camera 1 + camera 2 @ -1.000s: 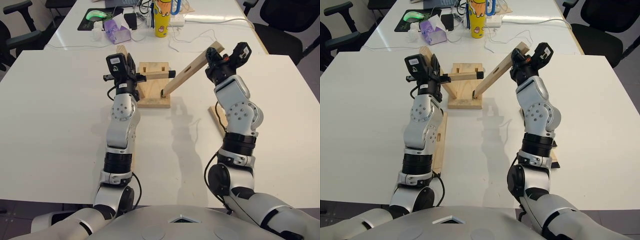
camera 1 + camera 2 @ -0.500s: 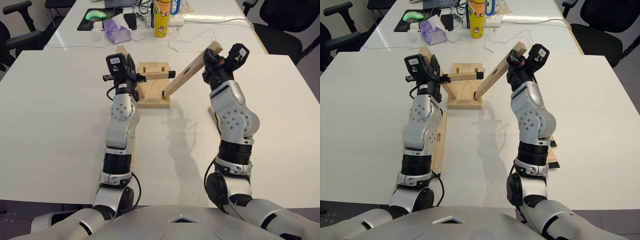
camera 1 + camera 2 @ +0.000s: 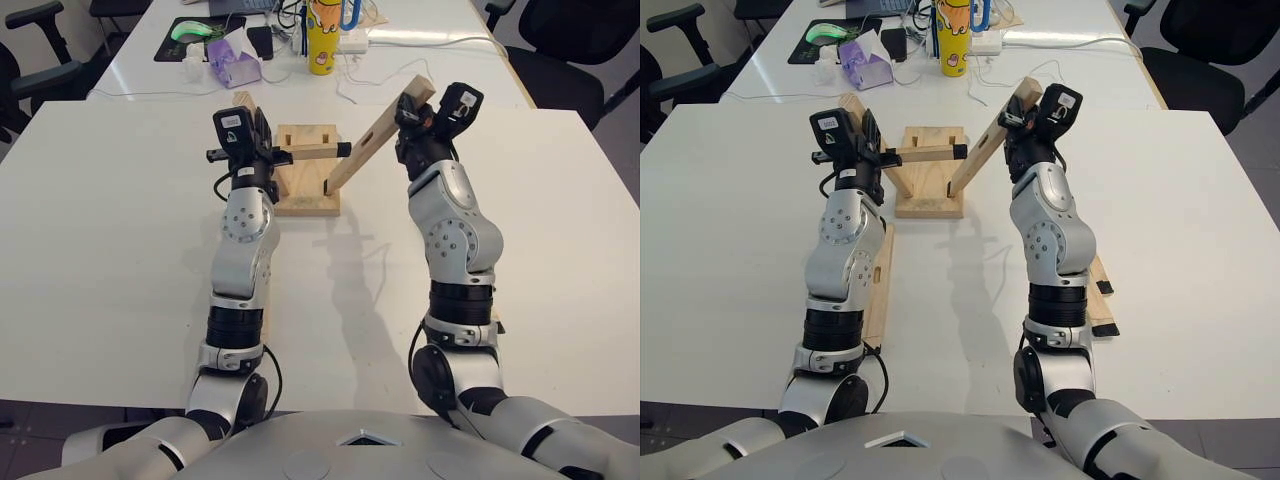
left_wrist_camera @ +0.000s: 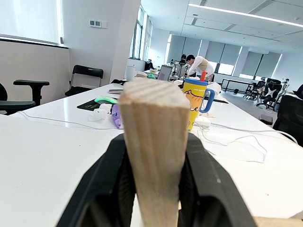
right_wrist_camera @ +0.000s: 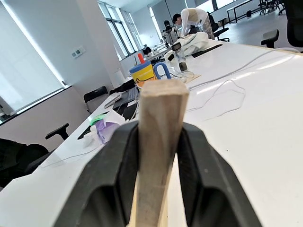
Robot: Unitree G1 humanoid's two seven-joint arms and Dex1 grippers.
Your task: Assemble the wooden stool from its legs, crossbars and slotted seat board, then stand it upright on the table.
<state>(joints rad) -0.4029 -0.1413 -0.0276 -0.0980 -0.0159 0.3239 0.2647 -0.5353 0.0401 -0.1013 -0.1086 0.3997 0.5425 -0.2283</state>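
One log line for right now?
left claw: shut on left leg | right claw: shut on right leg, tilted, end at seat board | assembly: unfinished

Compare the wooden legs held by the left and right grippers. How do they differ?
The left leg, in the left gripper, leans up toward the robot's left; the right leg, in the right gripper, leans up toward its right. The left leg carries a crossbar pointing at the right leg, which shows an empty slot. Both are pale wood, clamped near the top, lower ends at the seat board.
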